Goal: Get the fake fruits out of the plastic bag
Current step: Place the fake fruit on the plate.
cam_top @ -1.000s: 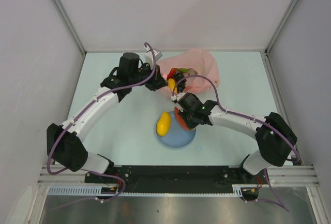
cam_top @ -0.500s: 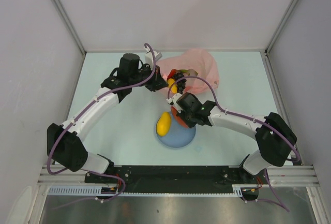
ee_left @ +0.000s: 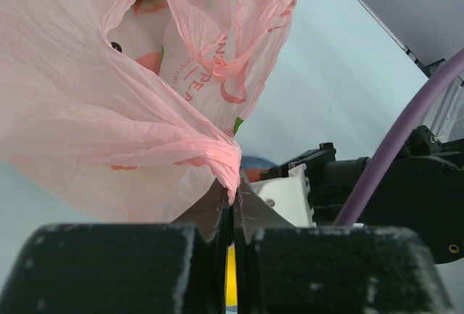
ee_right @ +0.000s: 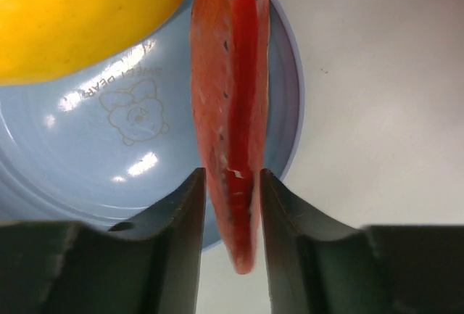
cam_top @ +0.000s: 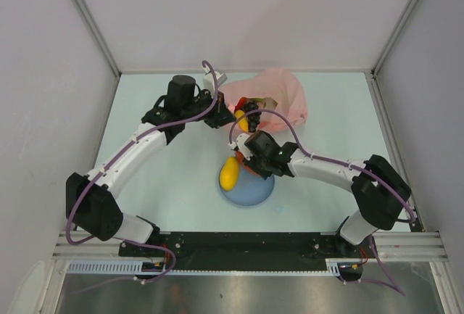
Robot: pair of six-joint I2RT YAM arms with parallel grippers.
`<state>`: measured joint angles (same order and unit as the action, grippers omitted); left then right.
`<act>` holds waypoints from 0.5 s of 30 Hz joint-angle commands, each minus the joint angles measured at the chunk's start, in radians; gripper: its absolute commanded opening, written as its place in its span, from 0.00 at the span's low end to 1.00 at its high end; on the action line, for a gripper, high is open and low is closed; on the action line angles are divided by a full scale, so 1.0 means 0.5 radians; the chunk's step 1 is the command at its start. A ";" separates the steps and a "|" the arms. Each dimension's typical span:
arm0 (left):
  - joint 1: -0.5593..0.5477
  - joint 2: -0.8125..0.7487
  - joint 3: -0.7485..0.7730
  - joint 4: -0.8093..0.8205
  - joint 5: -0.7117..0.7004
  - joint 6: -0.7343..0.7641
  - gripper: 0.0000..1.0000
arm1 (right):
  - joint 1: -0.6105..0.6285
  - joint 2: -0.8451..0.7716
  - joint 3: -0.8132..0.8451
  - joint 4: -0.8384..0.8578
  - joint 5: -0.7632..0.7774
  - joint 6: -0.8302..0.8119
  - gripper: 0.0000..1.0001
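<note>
The pink plastic bag (cam_top: pixel 284 98) lies at the back of the table, its mouth facing the arms. My left gripper (cam_top: pixel 220 119) is shut on a bunched edge of the plastic bag (ee_left: pixel 109 111) and holds it up. Fake fruits (cam_top: pixel 249 108) show in the bag's mouth, among them a yellow one (cam_top: pixel 241 118). A yellow oval fruit (cam_top: pixel 230 174) lies on the light blue plate (cam_top: pixel 254 193). My right gripper (ee_right: pixel 232 183) stands over the plate's rim (ee_right: pixel 109 154), its jaws slightly parted on either side of a red slice (ee_right: pixel 230 111) with thin gaps showing.
The yellow fruit (ee_right: pixel 80 17) fills the plate's left side, close beside the red slice. Grey walls enclose the table on three sides. The right arm's purple cable (cam_top: pixel 279 114) loops in front of the bag's mouth.
My right gripper has moved a little left and toward the bag over the plate with the red slice, and its jaws have parted from it. The left arm has not moved.
</note>
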<state>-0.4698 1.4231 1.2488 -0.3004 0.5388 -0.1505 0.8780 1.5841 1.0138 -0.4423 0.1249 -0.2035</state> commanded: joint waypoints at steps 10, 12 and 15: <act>0.004 -0.070 -0.003 0.082 0.076 -0.036 0.02 | 0.005 -0.204 0.098 -0.195 -0.004 -0.115 0.70; 0.004 -0.057 0.024 0.091 0.079 -0.043 0.02 | -0.038 -0.287 0.169 -0.308 -0.065 -0.057 0.71; 0.004 -0.036 0.061 0.070 0.094 -0.058 0.02 | -0.227 -0.376 0.347 -0.422 -0.230 0.163 0.71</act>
<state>-0.4698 1.4227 1.2465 -0.2939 0.5545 -0.1585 0.8612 1.4906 1.0592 -0.5728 0.1020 -0.2371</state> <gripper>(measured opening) 0.026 0.705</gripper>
